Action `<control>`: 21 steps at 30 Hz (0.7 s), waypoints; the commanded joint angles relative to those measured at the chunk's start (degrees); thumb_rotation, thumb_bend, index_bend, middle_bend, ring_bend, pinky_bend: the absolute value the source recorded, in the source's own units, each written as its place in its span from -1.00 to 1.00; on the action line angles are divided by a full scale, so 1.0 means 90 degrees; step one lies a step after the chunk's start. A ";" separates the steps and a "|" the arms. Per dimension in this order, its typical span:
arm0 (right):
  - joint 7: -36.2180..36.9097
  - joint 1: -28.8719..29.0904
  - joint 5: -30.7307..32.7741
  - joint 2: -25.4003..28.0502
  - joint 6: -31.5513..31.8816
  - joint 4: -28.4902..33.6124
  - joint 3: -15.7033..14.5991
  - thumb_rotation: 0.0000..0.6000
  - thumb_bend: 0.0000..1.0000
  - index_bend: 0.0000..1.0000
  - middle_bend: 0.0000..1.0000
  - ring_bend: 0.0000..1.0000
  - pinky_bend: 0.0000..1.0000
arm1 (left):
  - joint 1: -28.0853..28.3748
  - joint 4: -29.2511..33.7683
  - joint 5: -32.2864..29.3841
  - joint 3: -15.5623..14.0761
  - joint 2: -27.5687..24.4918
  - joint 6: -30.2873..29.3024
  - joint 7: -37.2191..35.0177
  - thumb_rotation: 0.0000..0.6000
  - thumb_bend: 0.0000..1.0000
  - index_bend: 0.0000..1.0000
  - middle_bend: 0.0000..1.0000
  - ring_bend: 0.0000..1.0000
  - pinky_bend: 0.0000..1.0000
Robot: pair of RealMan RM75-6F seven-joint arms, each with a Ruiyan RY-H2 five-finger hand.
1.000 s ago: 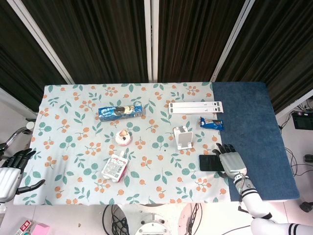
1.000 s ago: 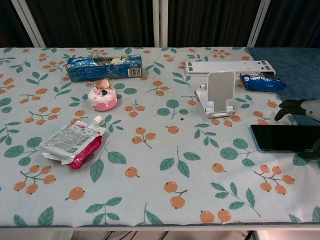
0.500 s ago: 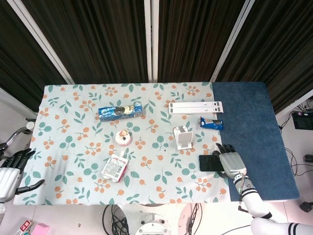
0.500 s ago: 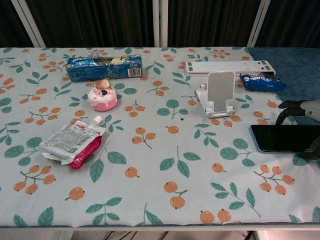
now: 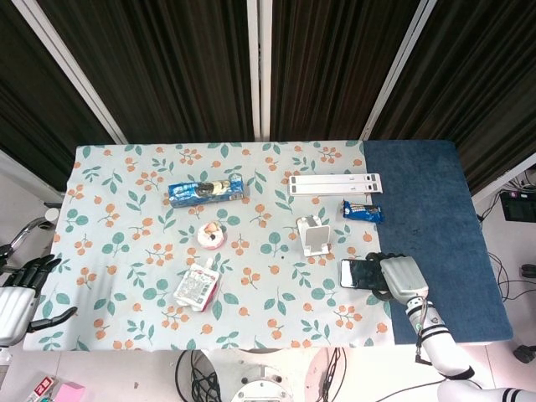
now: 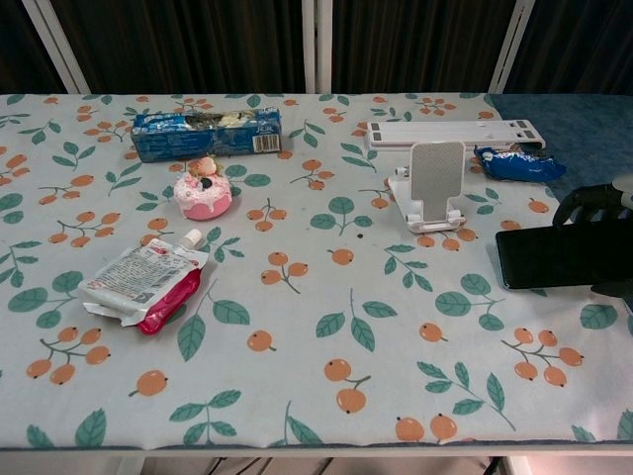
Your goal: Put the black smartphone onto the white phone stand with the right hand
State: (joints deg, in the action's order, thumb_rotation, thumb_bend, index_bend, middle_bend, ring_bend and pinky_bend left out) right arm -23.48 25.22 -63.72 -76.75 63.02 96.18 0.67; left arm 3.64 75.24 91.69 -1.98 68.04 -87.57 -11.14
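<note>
The left robot hand (image 5: 17, 293) shows only in the head view. It sits off the near left corner of the worktop (image 5: 117, 335), holding nothing, with its fingers spread apart.

The right robot hand (image 5: 400, 275) is at the near right, where the flowery cloth meets the blue part. It holds the black smartphone (image 6: 559, 255) by its right end. In the chest view the phone looks lifted a little off the worktop, and only dark fingers (image 6: 584, 201) show at the picture's right edge.

Just beyond the phone stands the white phone stand (image 6: 431, 186), with bare cloth between them. Near the left front lies a red and white pouch (image 6: 143, 285). Farther back sit a pink cake (image 6: 203, 193), a small blue packet (image 6: 518, 164), a long blue pack (image 6: 206, 134) and a flat white bar (image 6: 453, 132).
</note>
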 commanded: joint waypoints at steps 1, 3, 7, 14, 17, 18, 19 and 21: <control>-0.0137 -0.0034 -0.0138 0.0007 0.0141 -0.0002 -0.0011 1.00 -0.53 0.37 0.05 0.05 0.11 | -0.0005 0.0000 -0.0008 0.0001 -0.0002 0.0001 -0.0004 -0.82 -1.00 -0.75 -0.80 -0.78 -0.51; -0.0191 -0.0054 -0.0268 0.0060 0.0258 0.0064 0.0000 1.00 -0.52 0.37 0.09 0.09 0.16 | -0.0010 -0.0001 -0.0016 -0.0001 -0.0003 0.0006 -0.0014 -0.82 -1.00 -0.75 -0.80 -0.78 -0.52; -0.0076 -0.0127 -0.0761 0.0296 0.0564 0.0267 0.0014 1.00 -0.51 0.37 0.11 0.10 0.19 | -0.0025 -0.0009 -0.0026 -0.0003 -0.0002 0.0001 -0.0045 -0.80 -1.00 -0.75 -0.80 -0.78 -0.51; 0.0164 -0.0274 -0.2358 0.1240 0.1504 0.0627 0.0041 1.00 -0.52 0.38 0.11 0.11 0.22 | -0.0033 -0.0032 -0.0049 0.0002 -0.0007 0.0017 -0.0136 -0.76 -1.00 -0.75 -0.81 -0.78 -0.51; -0.0135 -0.0201 -0.2954 0.1670 0.1749 0.0585 0.0139 1.00 -0.52 0.39 0.11 0.11 0.22 | -0.0022 -0.0034 -0.0032 0.0005 0.0008 0.0017 -0.0179 -0.75 -1.00 -0.75 -0.81 -0.78 -0.51; -0.0344 -0.0150 -0.3113 0.1782 0.1774 0.0535 0.0183 1.00 -0.52 0.39 0.11 0.11 0.22 | -0.0018 -0.0035 -0.0026 0.0006 0.0011 0.0016 -0.0189 -0.75 -1.00 -0.75 -0.81 -0.78 -0.51; -0.0598 -0.0082 -0.3297 0.1882 0.1778 0.0452 0.0224 1.00 -0.52 0.39 0.10 0.11 0.22 | -0.0015 -0.0035 -0.0022 0.0007 0.0015 0.0016 -0.0201 -0.75 -1.00 -0.75 -0.81 -0.78 -0.51; -0.1238 0.0131 -0.3810 0.2079 0.1694 0.0166 0.0294 1.00 -0.52 0.39 0.08 0.11 0.22 | -0.0010 -0.0032 -0.0021 0.0015 0.0026 0.0011 -0.0231 -0.75 -1.00 -0.75 -0.81 -0.78 -0.50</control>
State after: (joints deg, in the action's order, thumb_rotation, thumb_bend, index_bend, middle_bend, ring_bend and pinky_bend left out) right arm -27.07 24.12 -91.35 -61.41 77.42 100.30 1.97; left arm 3.53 74.95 91.50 -1.87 68.24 -87.46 -13.18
